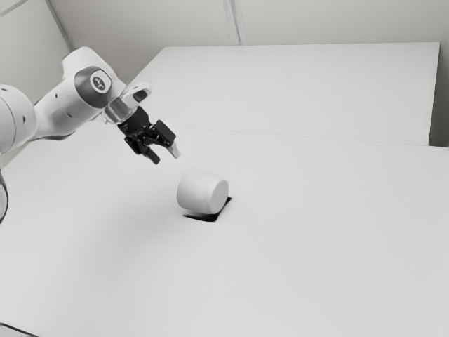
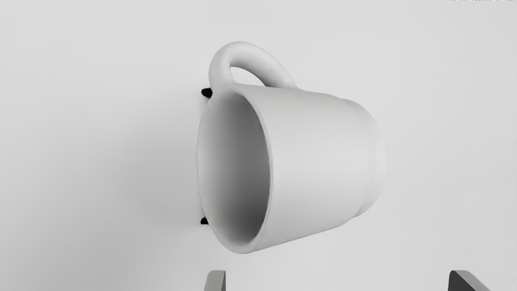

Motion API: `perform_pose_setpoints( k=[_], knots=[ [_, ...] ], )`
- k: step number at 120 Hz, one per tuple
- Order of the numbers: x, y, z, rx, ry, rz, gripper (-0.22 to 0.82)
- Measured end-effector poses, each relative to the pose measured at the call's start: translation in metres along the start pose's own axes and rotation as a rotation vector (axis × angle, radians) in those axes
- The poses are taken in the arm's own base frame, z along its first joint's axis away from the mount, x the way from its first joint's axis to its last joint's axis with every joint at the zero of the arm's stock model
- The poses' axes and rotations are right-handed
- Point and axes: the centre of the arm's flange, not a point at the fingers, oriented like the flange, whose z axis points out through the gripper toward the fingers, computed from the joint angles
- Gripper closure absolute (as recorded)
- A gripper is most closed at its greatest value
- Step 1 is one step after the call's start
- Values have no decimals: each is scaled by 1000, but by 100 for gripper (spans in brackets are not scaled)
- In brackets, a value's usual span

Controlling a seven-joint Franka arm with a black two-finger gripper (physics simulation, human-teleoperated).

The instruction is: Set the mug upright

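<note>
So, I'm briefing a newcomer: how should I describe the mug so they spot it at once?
On the white table, look below the open black gripper, toward the exterior view's right. There a white mug lies on its side. Unlike the black patch beneath it, it is pale and round, with a handle.

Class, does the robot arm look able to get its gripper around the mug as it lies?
Probably yes: the gripper hangs open near the mug, with nothing seen between them. The mug lies on its side, and its handle juts out, so the fingers may need to avoid that.
</note>
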Motion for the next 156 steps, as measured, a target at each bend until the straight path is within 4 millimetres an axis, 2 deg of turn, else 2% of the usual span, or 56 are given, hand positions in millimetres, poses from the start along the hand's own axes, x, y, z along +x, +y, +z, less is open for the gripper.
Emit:
perform_pose_setpoints(
  k=[9,16,40,59,81,88,100,136,146,156],
  knots=[
    [3,-23,18,-50,-4,-6,0],
    [4,-31,27,-90,1,5,0],
    [3,-53,33,-186,42,69,0],
    [4,-66,47,-252,52,124,0],
    [10,-92,58,-305,91,151,0],
    [15,-92,59,-318,99,173,0],
    [17,-94,75,-377,88,184,0],
    [7,-85,108,-579,74,166,3],
    [3,-87,121,-618,57,149,13],
    [2,-84,124,-640,51,150,31]
  ],
)
